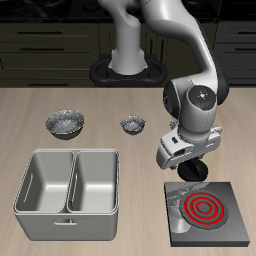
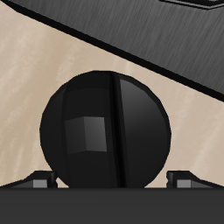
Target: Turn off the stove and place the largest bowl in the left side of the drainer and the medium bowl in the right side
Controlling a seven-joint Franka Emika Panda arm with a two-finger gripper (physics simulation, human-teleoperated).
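The stove (image 1: 208, 212) sits near the table's front edge, beside the drainer (image 1: 70, 193), and its burner (image 1: 204, 209) glows red in rings, so it is on. Its knob (image 2: 105, 129) fills the wrist view: a black round cap with a ridge across it, right under the claw (image 1: 194, 172). The 2 finger tips (image 2: 41, 180) show on either side of the knob, spread about as wide as the cap and not pinching it as far as I can see. I judge the arm is held low over the stove's back corner to grip and twist that knob first.

The drainer has both compartments bare. Farther back on the table (image 1: 30, 120) stand 2 bowls, well apart from the drainer: a wider one (image 1: 65, 122) and a small one (image 1: 133, 124). I see no 3rd bowl; the arm may hide it, so which bowl is which I cannot say.
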